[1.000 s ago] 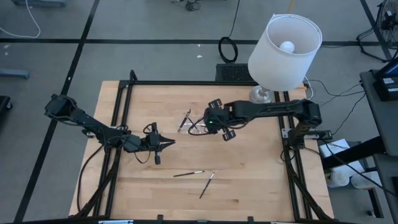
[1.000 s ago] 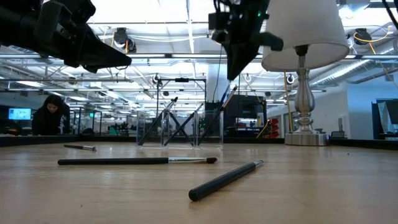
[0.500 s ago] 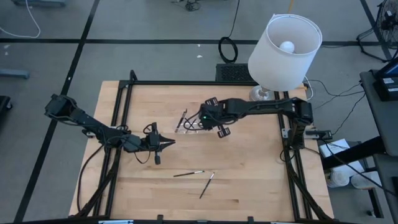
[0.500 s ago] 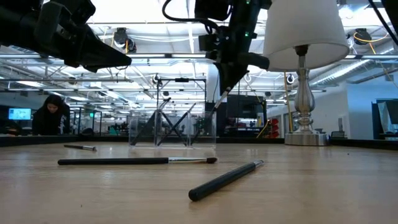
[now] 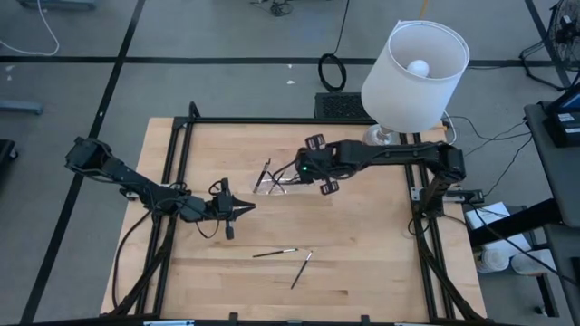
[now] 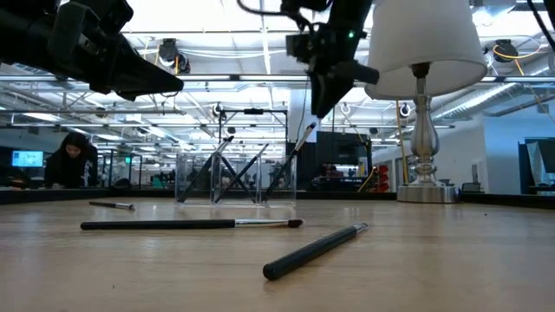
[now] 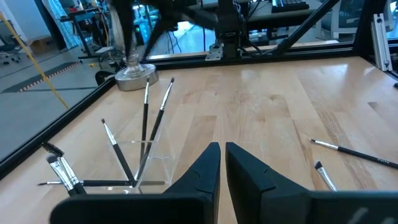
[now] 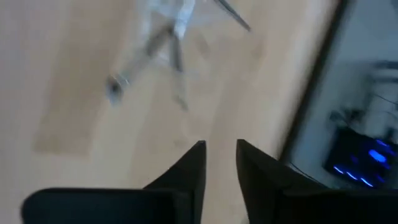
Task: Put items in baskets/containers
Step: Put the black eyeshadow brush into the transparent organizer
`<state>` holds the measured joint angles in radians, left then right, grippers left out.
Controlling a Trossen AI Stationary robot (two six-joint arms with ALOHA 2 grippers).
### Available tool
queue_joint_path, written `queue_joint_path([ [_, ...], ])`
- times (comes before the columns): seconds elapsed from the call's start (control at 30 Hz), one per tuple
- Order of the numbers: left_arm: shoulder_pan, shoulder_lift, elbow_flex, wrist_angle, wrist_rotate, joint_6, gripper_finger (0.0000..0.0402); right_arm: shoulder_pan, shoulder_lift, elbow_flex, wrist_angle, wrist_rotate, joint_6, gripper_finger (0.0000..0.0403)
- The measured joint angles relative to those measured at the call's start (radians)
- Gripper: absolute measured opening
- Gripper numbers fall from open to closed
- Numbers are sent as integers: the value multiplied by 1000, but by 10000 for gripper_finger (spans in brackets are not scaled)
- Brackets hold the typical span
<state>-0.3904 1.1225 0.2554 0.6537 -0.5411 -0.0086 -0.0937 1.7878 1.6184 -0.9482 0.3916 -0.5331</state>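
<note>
- Left of frame, high view: left hand [image 5: 243, 208] hovering well above the surface [image 5: 362, 263], fingers nearly together with only a slit between them, holding nothing, touching nothing.
- Centre of frame, high view: clear container [image 5: 269, 183] standing upright; in the low view [image 6: 234, 178] several brushes [image 6: 227, 170] already leaning crossed inside, so part of the job looks done.
- Lower centre: two brushes [image 5: 275, 253] [image 5: 302, 269] lying loose on the surface, well apart from the container; a third small one [image 6: 111, 205] at left of the low view. At least three left to collect, by this judgement.
- Right of centre: right hand [image 5: 308, 169] just beside and above the container, fingers a little apart, apparently empty; one brush [image 6: 299, 143] tilted directly under it at the container's rim.
- Upper right: lamp [image 5: 415, 68], not involved.
</note>
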Motion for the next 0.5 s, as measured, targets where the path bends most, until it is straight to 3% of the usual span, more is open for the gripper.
queue_joint_path([
  [0.23,0,0,0,-6,0,4,35,43,-171,0,-77,145,19,95],
  [0.3,-1,0,0,-6,0,5,35,68,-234,0,-93,98,71,85],
  [0.4,-1,0,0,-7,0,3,35,111,-321,-2,-46,-58,159,61],
  [0.5,-1,0,0,-7,0,2,35,163,-392,-58,52,-101,240,30],
])
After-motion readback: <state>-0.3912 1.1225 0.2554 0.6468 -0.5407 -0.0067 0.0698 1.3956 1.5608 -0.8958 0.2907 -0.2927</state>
